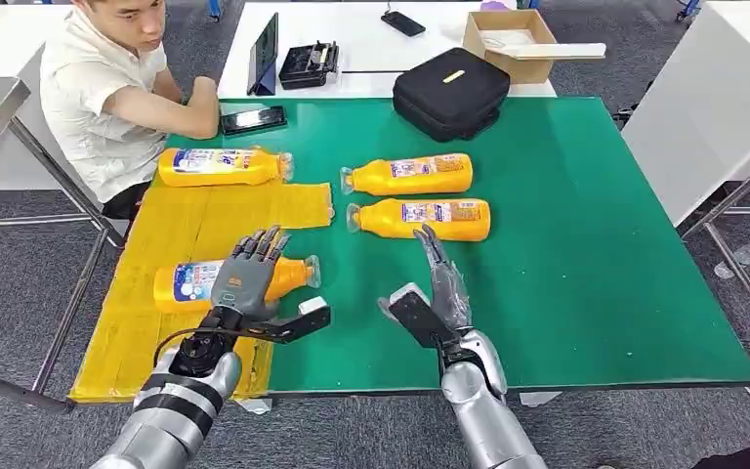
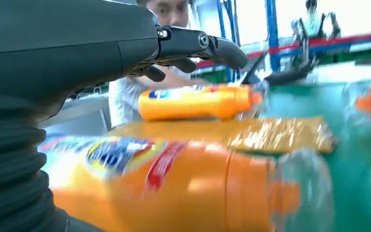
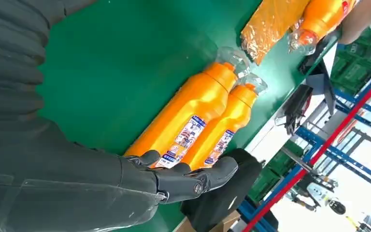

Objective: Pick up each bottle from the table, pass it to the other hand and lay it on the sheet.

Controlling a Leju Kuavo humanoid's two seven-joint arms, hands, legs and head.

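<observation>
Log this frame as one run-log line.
left hand: open over sheet bottle | right hand: open, empty | yellow sheet: two bottles | green mat: two bottles left

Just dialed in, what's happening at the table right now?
Two bottles lie on the yellow sheet: the far bottle and the near bottle, which the left hand hovers over, fingers spread. Two more bottles wait on the green mat. The right hand is open, near the closer one. A person sits alongside.
</observation>
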